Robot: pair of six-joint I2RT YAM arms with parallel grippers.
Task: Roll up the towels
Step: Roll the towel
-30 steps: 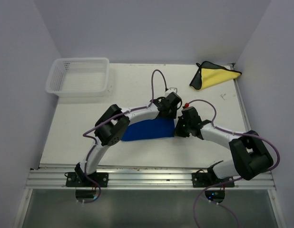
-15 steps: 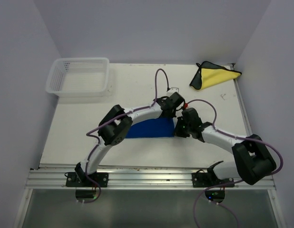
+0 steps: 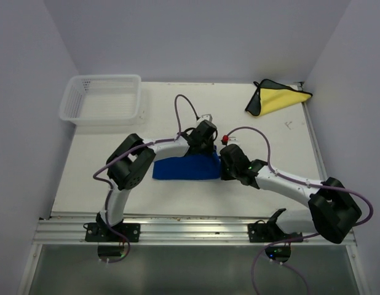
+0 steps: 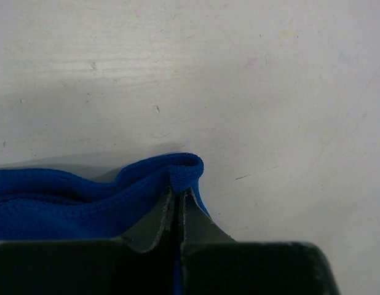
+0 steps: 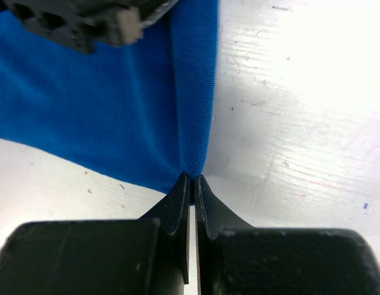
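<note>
The blue towel (image 3: 185, 168) lies mid-table, bunched into a short band. My left gripper (image 3: 204, 147) is shut on its far right corner; in the left wrist view the blue towel (image 4: 85, 196) folds over the gripper (image 4: 179, 192). At the near right corner my right gripper (image 3: 225, 169) is shut on the same cloth; the right wrist view shows the blue towel (image 5: 116, 104) pinched at the tips of the gripper (image 5: 192, 179). The yellow towel (image 3: 277, 98), dark-edged, lies crumpled at the far right corner, away from both grippers.
A white mesh basket (image 3: 102, 98) stands at the far left corner. White walls close in the table on the left, back and right. Purple cables loop over both arms. A metal rail (image 3: 190, 230) runs along the near edge.
My left gripper has closed on the blue towel's far corner. Both grippers have moved left, and the towel's right edge with them.
</note>
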